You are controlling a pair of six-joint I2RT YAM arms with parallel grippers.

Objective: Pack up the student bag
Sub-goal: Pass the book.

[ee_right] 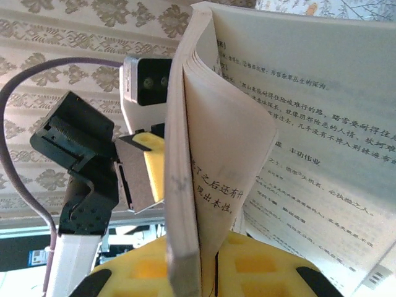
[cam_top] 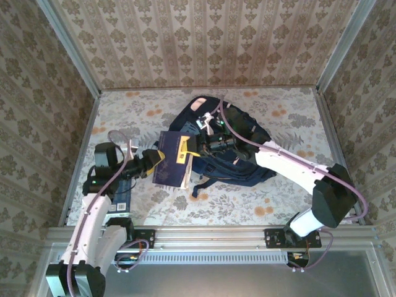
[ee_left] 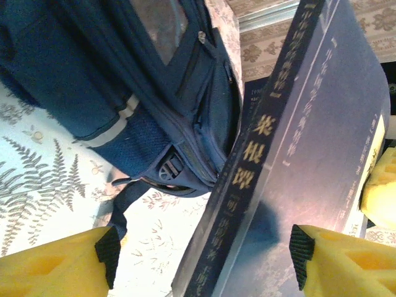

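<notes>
Pinching a sheaf of pages, the right gripper (ee_right: 207,267) is closed narrow on a navy book (cam_top: 172,166). In the right wrist view the pages sit clamped btwn its yellow fingers (ee_right: 148,269), and the rest of the vol. fans open w/ printed text showing. The left gripper (ee_left: 204,257) stands wide, jaws astride the book's spine side. One fingertip is clear of the cover w/ bare table (cam_top: 247,207) showing in the gap; the other sits against the cover, contact not certain, so no firm grip on that side. The student bag (cam_top: 226,170) lies at the ctr of the table, slightly toward the far wall, w/ the right arm reaching across it. The book is at the bag's left edge, overlapping it in the top view, w/ the two grippers facing each other across it. In the left wrist view the bag's zipper, mesh pocket and buckle are just beyond the spine. A second book (cam_top: 124,193) lies flat near the left arm, barcode up.
</notes>
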